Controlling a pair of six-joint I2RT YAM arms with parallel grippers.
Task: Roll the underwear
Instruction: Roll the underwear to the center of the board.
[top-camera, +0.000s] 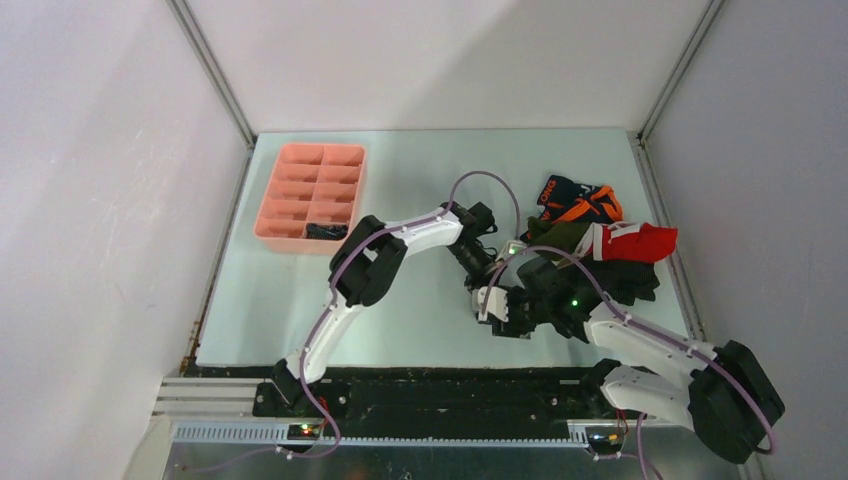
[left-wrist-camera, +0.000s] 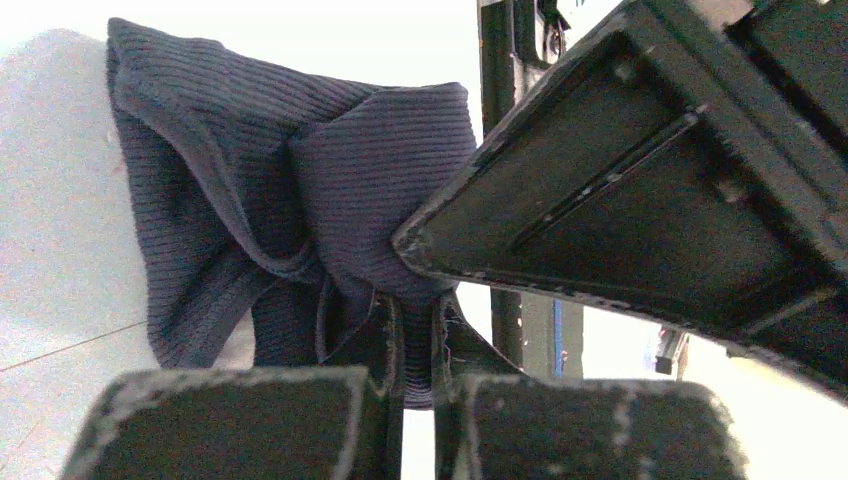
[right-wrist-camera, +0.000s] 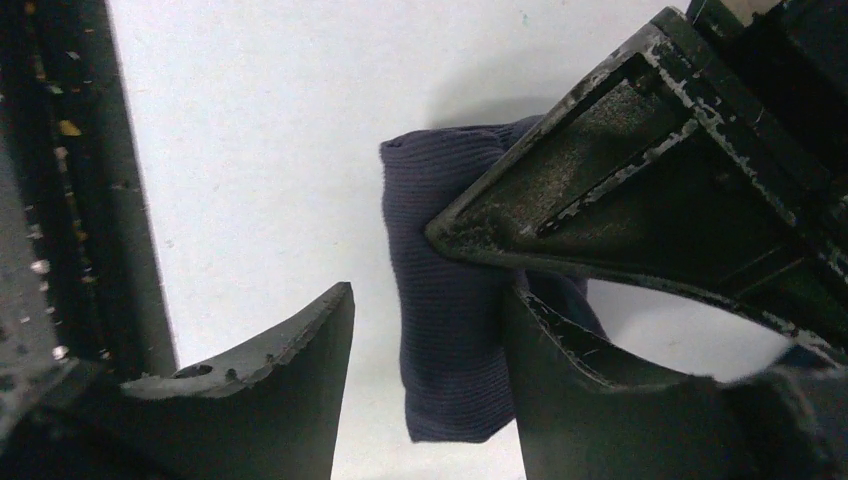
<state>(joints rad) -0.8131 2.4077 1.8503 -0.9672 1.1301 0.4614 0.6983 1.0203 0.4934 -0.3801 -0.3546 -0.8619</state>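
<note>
The left pincer (left-wrist-camera: 412, 385) was clamped on a bunched navy brief (left-wrist-camera: 250, 200) at mid-worktop (top-camera: 420, 170). A fold of ribbed cloth was pinched between its closed jaws, and the rest of the garment bulged just beyond its tips. The right pincer (right-wrist-camera: 428, 300) met it from the opposite side with jaws apart. The brief's rolled end lay in the gap, touching one finger (right-wrist-camera: 600, 390), while bare worktop showed between the cloth and the other finger. In the left wrist view, a right-pincer fingertip (left-wrist-camera: 620, 200) touched the cloth just above the left pincer's grip. Whether the brief rested on the worktop or hung clear could not be told. A loose pile (top-camera: 600, 250) of further underwear, with a red-white brief (top-camera: 640, 240) and a black-orange brief (top-camera: 580, 200) on top, lay just beyond the right pincer and to its right. A pink tray (top-camera: 310, 195) stood well to the left pincer's left.
</note>
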